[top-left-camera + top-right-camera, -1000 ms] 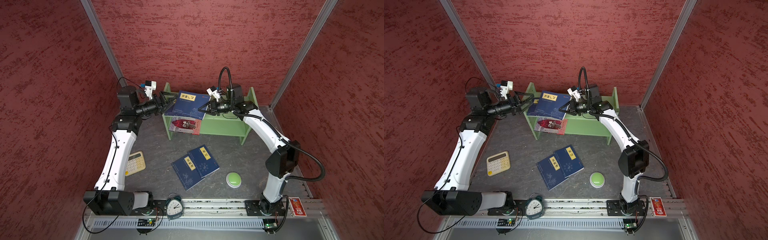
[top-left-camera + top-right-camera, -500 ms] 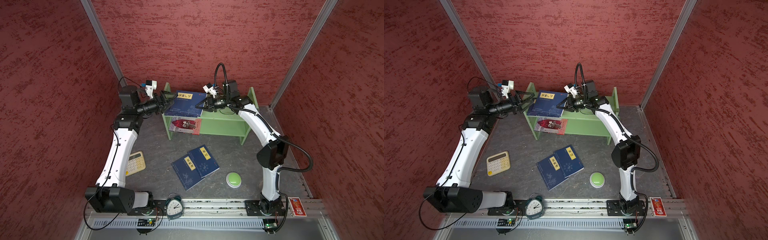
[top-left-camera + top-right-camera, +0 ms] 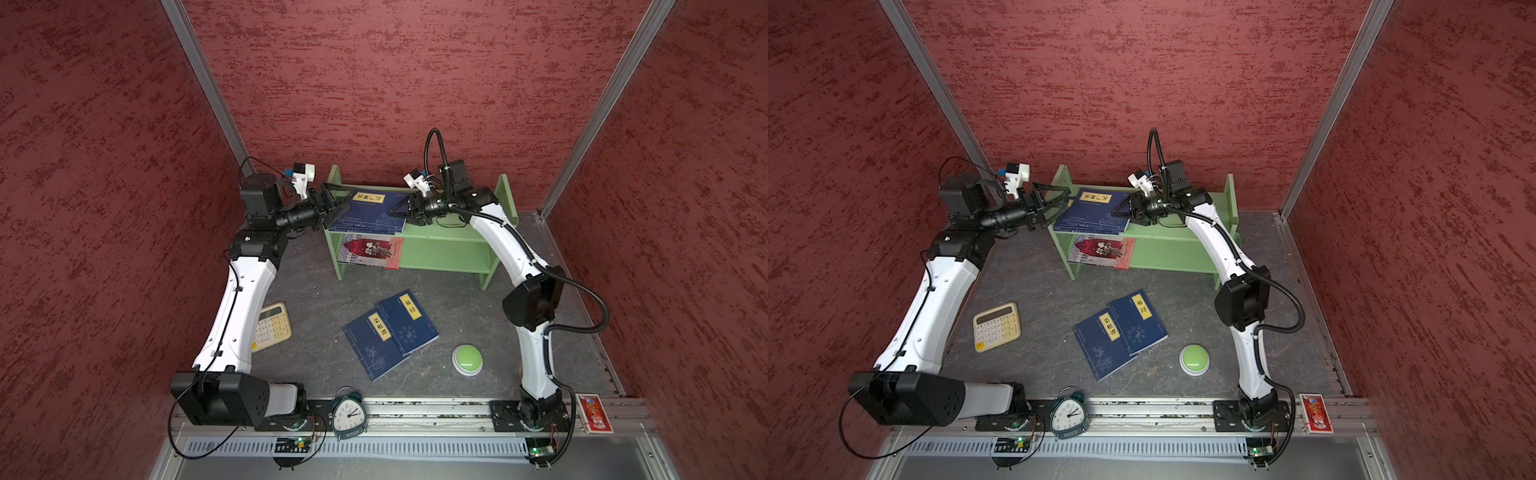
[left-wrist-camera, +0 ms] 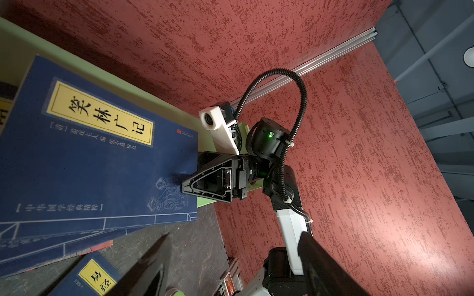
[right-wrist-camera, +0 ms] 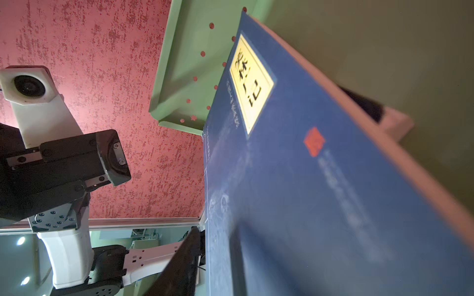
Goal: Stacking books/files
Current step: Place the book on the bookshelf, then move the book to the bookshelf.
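On shelf [image 3: 440, 259], navy book [image 3: 374, 212] lying lengthwise

Book stack [image 3: 368, 210] atop shelf [image 3: 444, 253], left end.

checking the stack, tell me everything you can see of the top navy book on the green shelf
The top navy book is a thin paperback with a yellow title label in black Chinese characters, a faint line drawing and a small red logo. It lies cover up on another navy book atop one end of the green shelf. The right gripper reaches over one edge, grip unclear; the open left gripper flanks the opposite edge.
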Robot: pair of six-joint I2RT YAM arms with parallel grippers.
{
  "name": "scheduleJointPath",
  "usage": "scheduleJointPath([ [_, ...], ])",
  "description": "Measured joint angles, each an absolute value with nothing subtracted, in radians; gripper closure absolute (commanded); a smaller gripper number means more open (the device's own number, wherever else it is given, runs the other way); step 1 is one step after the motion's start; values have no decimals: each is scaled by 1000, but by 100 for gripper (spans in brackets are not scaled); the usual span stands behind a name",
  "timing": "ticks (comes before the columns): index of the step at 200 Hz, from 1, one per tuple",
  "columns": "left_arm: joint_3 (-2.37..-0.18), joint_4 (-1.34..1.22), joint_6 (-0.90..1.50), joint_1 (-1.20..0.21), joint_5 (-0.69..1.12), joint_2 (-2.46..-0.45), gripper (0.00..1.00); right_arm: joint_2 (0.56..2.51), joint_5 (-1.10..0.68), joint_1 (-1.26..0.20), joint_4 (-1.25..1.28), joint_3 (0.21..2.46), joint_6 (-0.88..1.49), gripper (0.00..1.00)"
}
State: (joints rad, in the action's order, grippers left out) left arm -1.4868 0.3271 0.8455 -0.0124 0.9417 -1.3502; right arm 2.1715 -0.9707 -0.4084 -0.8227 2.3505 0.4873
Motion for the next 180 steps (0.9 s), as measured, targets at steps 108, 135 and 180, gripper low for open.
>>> scheduleJointPath([
  [108,-1471,316,860,-23,942,-1350,22,2164,-759,-398,-831,2365,509,45],
  [135,-1469,314,863,-23,942,-1350,22,2164,-727,-397,-827,2365,519,54],
  [180,-1462,313,867,-23,943,-1350,22,2164,-694,-395,-828,2365,527,70],
])
